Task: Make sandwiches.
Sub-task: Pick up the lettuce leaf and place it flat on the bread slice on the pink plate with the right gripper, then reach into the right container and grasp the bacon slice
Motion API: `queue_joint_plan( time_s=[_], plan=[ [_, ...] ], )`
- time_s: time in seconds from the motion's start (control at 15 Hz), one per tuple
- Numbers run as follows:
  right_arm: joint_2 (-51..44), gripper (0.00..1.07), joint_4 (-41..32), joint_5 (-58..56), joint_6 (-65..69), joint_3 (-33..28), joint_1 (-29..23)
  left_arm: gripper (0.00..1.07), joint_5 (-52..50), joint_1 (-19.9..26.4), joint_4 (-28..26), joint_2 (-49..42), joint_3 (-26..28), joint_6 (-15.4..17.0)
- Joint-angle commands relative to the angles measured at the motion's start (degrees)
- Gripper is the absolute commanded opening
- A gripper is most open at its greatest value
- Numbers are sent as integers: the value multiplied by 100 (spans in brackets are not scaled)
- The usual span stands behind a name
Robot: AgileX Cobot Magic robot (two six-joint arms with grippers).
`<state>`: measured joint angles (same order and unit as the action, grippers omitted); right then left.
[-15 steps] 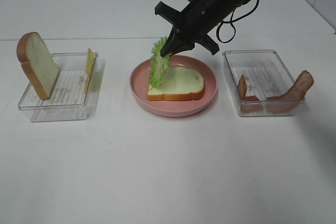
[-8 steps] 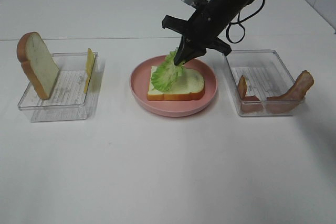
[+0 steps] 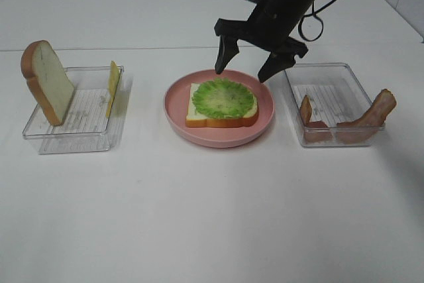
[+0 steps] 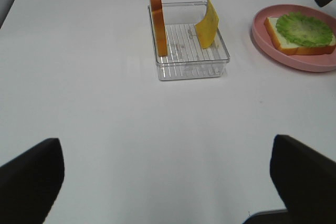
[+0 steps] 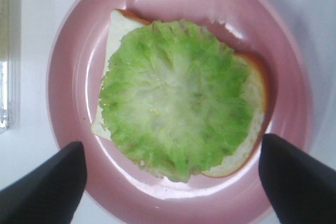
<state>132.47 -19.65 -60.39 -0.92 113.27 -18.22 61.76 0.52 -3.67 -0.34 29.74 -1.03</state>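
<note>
Exterior high view: on the white counter [image 3: 199,217], the pink plate [image 3: 173,114] held one bread slice [image 3: 199,121] with the lettuce [image 3: 224,97] lying flat on top, so the lettuce layer looked done. Your right tool [image 3: 242,74] hung just above that stack, its jaws wide apart and touching nothing. Your left tool [image 4: 168,182] stood open and empty, well apart. I judged the next layer to be bacon [image 3: 371,114] or cheese [image 3: 113,87], which called for reaching to a side tray and pinching one piece.
</note>
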Motion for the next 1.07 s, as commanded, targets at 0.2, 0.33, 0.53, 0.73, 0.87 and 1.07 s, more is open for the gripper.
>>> queue_joint_plan(
  time_s=[0.2,0.33,0.53,0.73,0.87,1.07],
  plan=[
    [-653,88,630,-327,269,34,17,100,-46,6,-17,-97,-17,6],
    [-785,88,1272,-842,510,34,17,100,-46,6,-17,-97,-17,6],
    [-934,88,1839,-1501,613,34,275,100,-46,6,-17,-97,-17,6],
    [-1152,87,1593,-1604,493,-29,659,100,-46,6,-17,-92,-17,0],
    [-1513,87,1490,-1604,407,-527,1060,100,-46,6,-17,-92,-17,0],
    [-1954,86,1415,-1077,350,-1707,1639,100,-46,6,-17,-92,-17,0]
  ],
)
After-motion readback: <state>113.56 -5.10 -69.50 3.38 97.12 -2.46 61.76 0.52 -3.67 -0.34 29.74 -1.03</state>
